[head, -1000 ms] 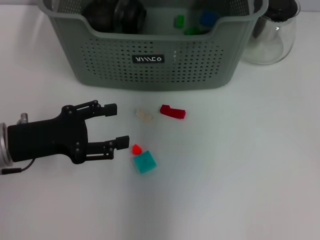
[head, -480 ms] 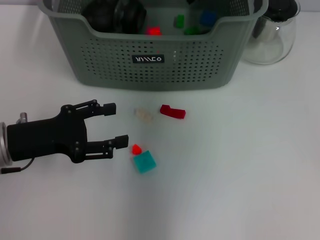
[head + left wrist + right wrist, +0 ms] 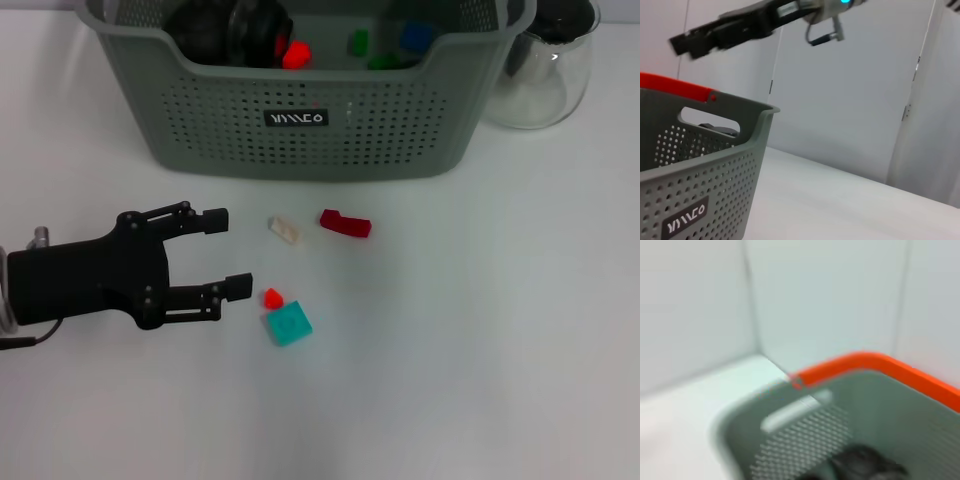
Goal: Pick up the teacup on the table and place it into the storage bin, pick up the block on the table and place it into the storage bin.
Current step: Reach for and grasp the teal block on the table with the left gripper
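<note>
Head view, left gripper (image 3: pixel 226 252): hovered low over the white table (image 3: pixel 480 360), fingers spread, holding nothing.
Right gripper: seen only in the left wrist view (image 3: pixel 715 35), raised above the bin; cannot tell its fingers.
Block: small teal cube (image 3: pixel 289 324) lay flat beside the left fingertips, edges skewed, no long axis.
Handling: probably light, rigid; pinch opposite flat faces.
Bin: grey-green perforated plastic basket (image 3: pixel 300 135) stood behind the blocks.
</note>
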Controlling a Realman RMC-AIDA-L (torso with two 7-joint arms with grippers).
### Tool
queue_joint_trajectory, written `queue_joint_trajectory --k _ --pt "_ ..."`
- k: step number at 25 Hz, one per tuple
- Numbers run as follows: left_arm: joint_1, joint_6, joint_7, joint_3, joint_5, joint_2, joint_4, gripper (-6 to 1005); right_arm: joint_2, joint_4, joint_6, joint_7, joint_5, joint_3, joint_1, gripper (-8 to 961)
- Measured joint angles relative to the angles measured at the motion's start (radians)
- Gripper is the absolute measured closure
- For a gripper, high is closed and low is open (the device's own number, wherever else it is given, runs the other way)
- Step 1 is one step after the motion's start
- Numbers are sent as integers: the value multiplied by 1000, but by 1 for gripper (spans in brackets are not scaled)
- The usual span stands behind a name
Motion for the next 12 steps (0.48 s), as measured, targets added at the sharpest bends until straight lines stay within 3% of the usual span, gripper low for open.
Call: queue_joint_trajectory --k 6,12 --pt "6 4 -1 0 0 0 3 158 0 -60 -187 -260 363 104 -166 271" --pt "13 5 -1 0 7 0 9 158 -5 55 -404 -523 566 176 -297 274"
